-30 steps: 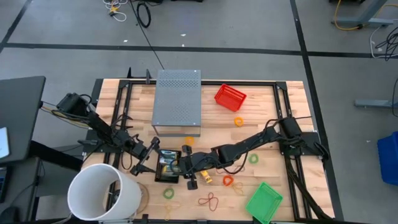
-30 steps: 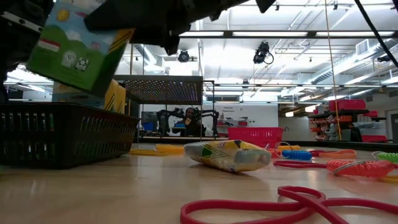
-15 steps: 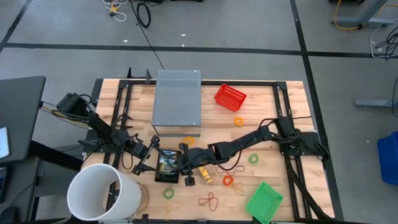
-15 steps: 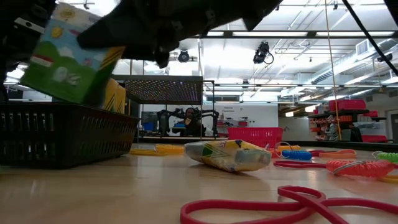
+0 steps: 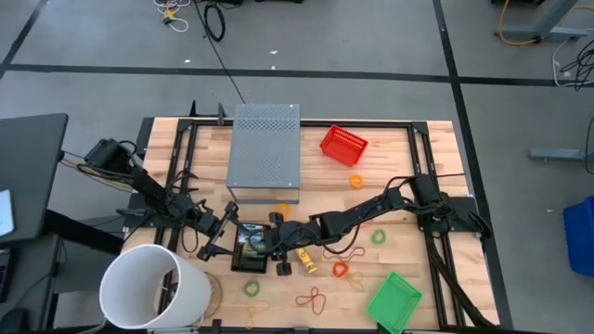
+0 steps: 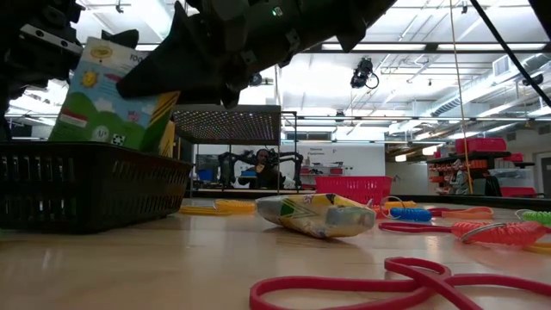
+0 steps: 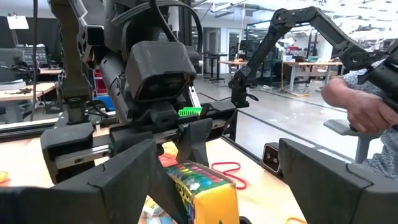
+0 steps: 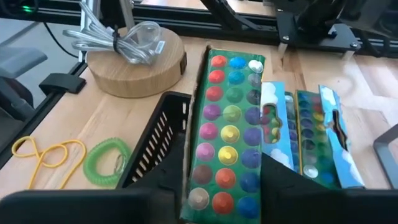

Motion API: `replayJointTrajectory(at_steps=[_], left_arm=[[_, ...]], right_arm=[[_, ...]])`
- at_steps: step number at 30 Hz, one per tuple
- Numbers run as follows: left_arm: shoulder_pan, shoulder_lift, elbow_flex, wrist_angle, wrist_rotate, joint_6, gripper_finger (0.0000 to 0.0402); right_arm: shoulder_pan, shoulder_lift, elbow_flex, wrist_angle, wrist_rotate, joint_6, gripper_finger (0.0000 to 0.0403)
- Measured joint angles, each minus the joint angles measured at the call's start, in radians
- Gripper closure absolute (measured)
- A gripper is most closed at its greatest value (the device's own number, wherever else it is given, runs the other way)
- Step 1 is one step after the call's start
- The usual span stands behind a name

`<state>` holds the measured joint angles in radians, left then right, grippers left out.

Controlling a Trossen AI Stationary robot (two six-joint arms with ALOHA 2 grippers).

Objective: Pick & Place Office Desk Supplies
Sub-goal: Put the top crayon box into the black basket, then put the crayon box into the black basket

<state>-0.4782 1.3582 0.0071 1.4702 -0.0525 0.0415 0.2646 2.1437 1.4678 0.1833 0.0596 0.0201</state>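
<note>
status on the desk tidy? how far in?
Done: boxes already stand in the black basket. In hand: the right tool is letting go of another box in that basket; the left tool waits beside it. Left: one box and many rubber bands on the table.

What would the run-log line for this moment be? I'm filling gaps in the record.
right gripper: opening, letting box go into black basket | left gripper: open, beside basket | loose box: on table
</note>
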Motion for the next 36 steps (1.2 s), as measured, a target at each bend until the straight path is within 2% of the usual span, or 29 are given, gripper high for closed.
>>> replayJointTrajectory(at_steps=[3, 6, 19, 23, 27, 31, 36], left_arm=[[0.000, 0.000, 0.000, 0.000, 0.000, 0.000, 0.0063], [0.000, 0.000, 0.000, 0.000, 0.000, 0.002, 0.0063], [0.000, 0.000, 0.000, 0.000, 0.000, 0.004, 0.0063], [0.000, 0.000, 0.000, -0.001, 0.000, 0.004, 0.0063], [0.000, 0.000, 0.000, -0.001, 0.000, 0.009, 0.0063], [0.000, 0.000, 0.000, -0.001, 0.000, 0.010, 0.0063], [0.000, 0.000, 0.000, -0.001, 0.001, 0.012, 0.0063]], right_arm=[[0.000, 0.000, 0.000, 0.008, -0.010, -0.003, 0.0233], [0.002, 0.000, 0.001, 0.008, -0.024, -0.010, 0.0213], [0.014, -0.015, 0.001, -0.005, -0.008, -0.010, 0.0222], [0.049, -0.078, 0.002, -0.135, 0.050, 0.010, 0.0223], [0.089, -0.148, 0.002, -0.365, 0.156, 0.126, 0.0223], [0.108, -0.167, 0.002, -0.550, 0.144, 0.338, 0.0222], [0.116, -0.144, -0.001, -0.669, 0.093, 0.482, 0.0222]])
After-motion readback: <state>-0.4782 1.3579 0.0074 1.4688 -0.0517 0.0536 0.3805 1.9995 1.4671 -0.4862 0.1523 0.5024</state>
